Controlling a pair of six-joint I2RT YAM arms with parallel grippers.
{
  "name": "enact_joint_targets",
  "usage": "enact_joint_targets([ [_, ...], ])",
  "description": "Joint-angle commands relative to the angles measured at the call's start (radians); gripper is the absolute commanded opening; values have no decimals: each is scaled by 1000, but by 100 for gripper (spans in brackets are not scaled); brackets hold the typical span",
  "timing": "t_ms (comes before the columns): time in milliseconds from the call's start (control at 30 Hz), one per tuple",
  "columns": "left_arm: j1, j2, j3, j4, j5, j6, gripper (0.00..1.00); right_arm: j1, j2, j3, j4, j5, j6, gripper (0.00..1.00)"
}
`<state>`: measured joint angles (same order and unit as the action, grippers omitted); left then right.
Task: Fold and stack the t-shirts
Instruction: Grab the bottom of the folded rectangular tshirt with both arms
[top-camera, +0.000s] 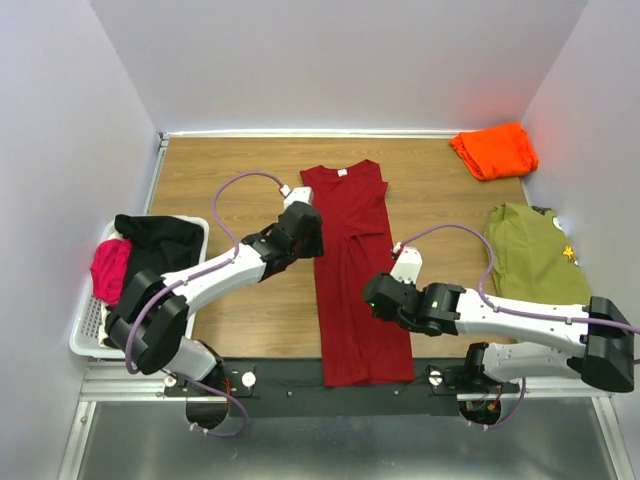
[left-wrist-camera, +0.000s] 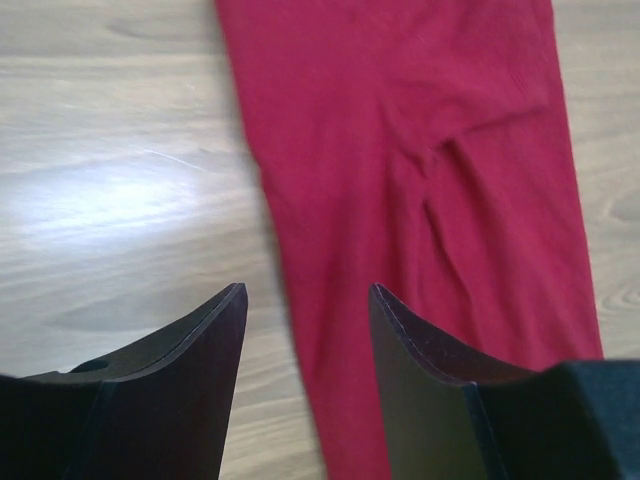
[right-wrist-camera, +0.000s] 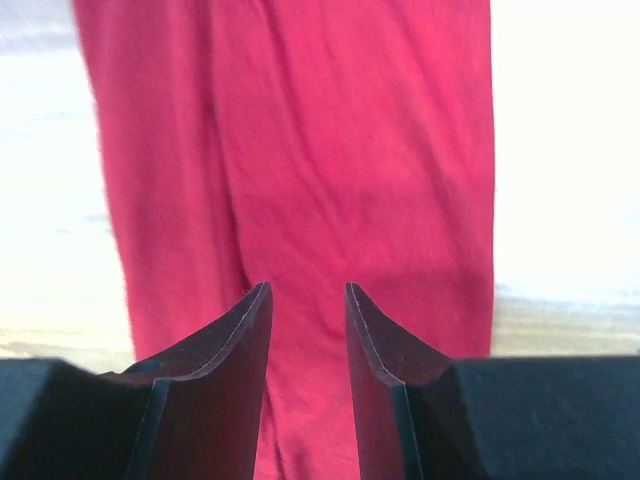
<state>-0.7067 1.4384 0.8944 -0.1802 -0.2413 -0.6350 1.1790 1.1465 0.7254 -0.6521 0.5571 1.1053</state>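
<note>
Creases cross the long, narrow-folded dark red t-shirt (top-camera: 350, 200); left gripper (left-wrist-camera: 305, 290) and right gripper (right-wrist-camera: 305, 287) stand open, empty.

No text, brand, number or sign can be read in any view; the dark red t-shirt (top-camera: 352, 270) carries a small white neck label (top-camera: 342, 172), too small to read; the olive t-shirt (top-camera: 530, 255) bears small yellow marks (top-camera: 570, 253) by its right edge, form indistinct.
</note>
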Motion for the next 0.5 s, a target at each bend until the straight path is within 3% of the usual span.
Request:
enact_joint_targets([
  [0, -94, 100, 32, 25, -12, -46, 61, 5, 48, 71, -38, 153, -9, 44],
  [233, -227, 270, 133, 41, 11, -65, 62, 4, 91, 134, -175, 302, 108, 47],
  [467, -243, 393, 198, -11, -33, -130, 63, -7, 41, 109, -213, 326, 137, 48],
])
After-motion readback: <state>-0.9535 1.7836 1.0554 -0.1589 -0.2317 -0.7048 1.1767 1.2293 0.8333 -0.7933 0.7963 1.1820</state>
